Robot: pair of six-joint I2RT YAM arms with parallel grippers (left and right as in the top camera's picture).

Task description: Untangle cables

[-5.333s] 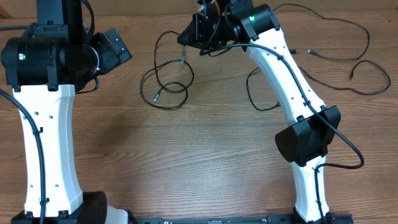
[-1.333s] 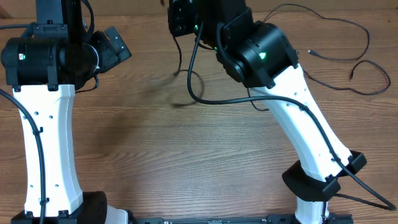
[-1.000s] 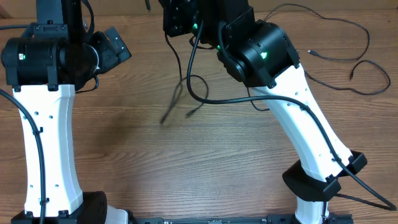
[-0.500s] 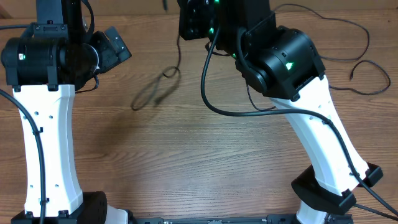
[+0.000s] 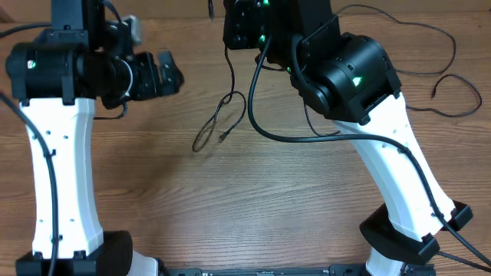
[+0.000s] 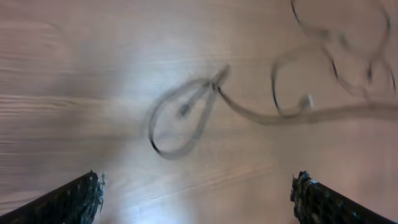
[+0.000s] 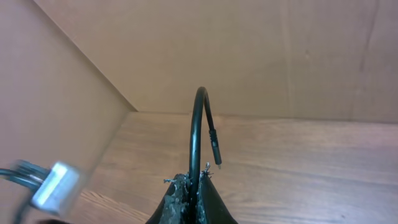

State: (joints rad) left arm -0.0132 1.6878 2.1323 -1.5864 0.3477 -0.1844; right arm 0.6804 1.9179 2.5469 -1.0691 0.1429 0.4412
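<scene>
Overhead hides right claw (image 7: 191,182) behind its arm; wrist view shows it pinched on a cable (image 7: 192,134). Loop (image 5: 217,123) hangs blurred over table (image 5: 230,207). Left claw (image 6: 198,190) wide. Loose cables (image 5: 454,50) far right.

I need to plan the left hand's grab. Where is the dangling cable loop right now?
Overhead view: the cable loop shows at mid-table, nearer the robot than the shut right hand gripping its upper end, and right of the open left hand.
</scene>
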